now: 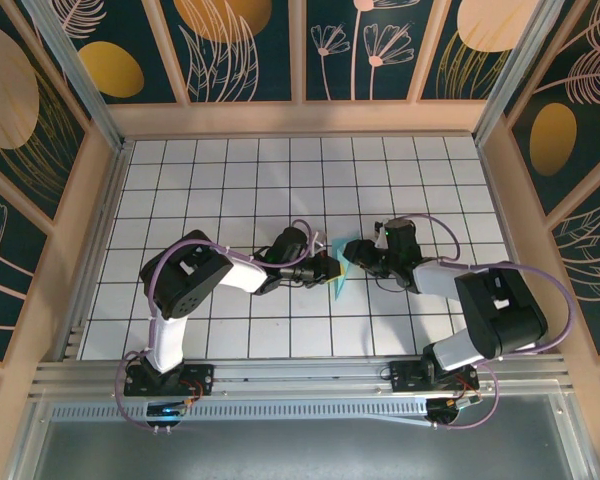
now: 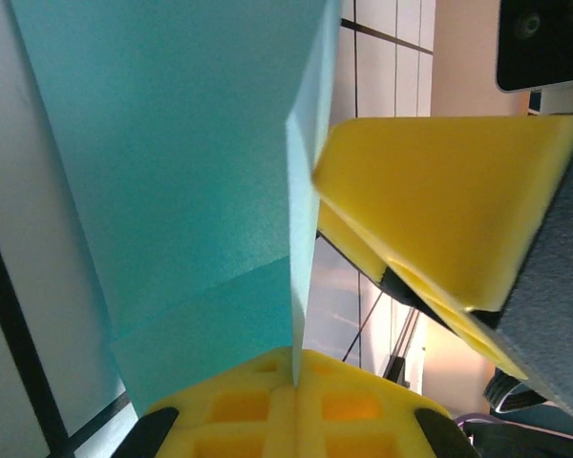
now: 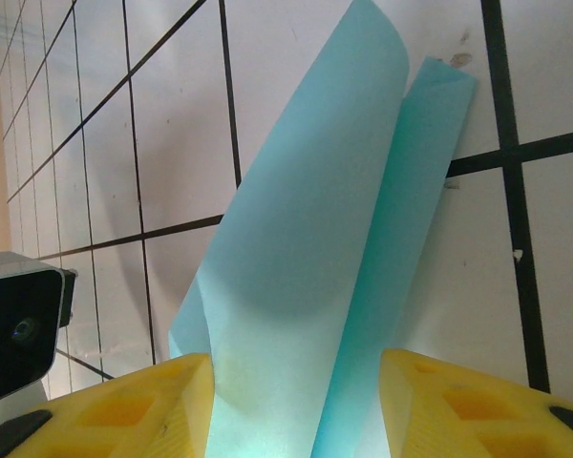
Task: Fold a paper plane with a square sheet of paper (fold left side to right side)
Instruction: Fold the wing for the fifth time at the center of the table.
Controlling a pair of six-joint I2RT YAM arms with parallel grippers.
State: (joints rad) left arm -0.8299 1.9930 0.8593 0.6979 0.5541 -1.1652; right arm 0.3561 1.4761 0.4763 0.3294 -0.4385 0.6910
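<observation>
The left claw (image 1: 323, 268) is closed on the paper (image 1: 341, 262). In its wrist view the two yellow pads (image 2: 239, 410) meet at a seam, and a raised crease of the sheet runs straight down into it. The paper stands lifted off the white grid table (image 1: 230, 170) between the two arms, near the table's middle. It is partly folded, with one flap curling over. To the right, the right claw (image 3: 301, 401) is open, its fingers spread to either side of the sheet and not closed on it. I judge the sheet to be very light, thin and floppy, easy to crumple or tear, and likely to slide on the smooth table. The best hold looks to be at an edge or along the crease, with a gentle pinch, so the free flap can be laid over flat
</observation>
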